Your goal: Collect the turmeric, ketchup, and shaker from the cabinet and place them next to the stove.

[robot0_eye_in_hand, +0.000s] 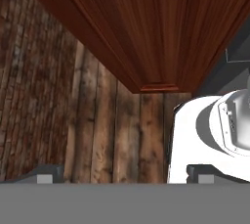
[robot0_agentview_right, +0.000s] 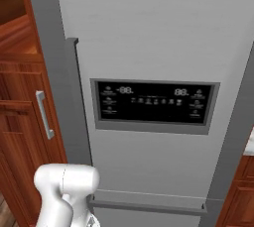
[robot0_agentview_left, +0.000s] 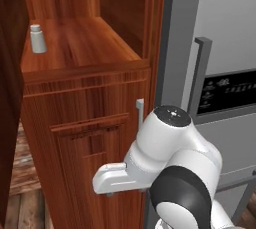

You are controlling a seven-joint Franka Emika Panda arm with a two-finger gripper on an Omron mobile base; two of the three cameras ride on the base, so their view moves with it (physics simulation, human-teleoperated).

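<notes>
Jaws spread wide over the plank floor [robot0_eye_in_hand: 122, 135] beside the cabinet [robot0_agentview_left: 85, 108]; shaker [robot0_agentview_left: 37, 38] shelved.

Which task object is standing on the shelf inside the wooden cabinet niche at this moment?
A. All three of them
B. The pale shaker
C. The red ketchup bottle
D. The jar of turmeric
B: in the left base view, the small pale shaker stands upright at the left of the cabinet shelf, and no red bottle or yellow-brown jar is seen beside it.

There was one shaker [robot0_agentview_left: 37, 38], one wooden cabinet [robot0_agentview_left: 95, 123] with one bar handle [robot0_agentview_left: 140, 112], and one grey fridge [robot0_agentview_right: 163, 37] with one display panel [robot0_agentview_right: 154, 103].
</notes>
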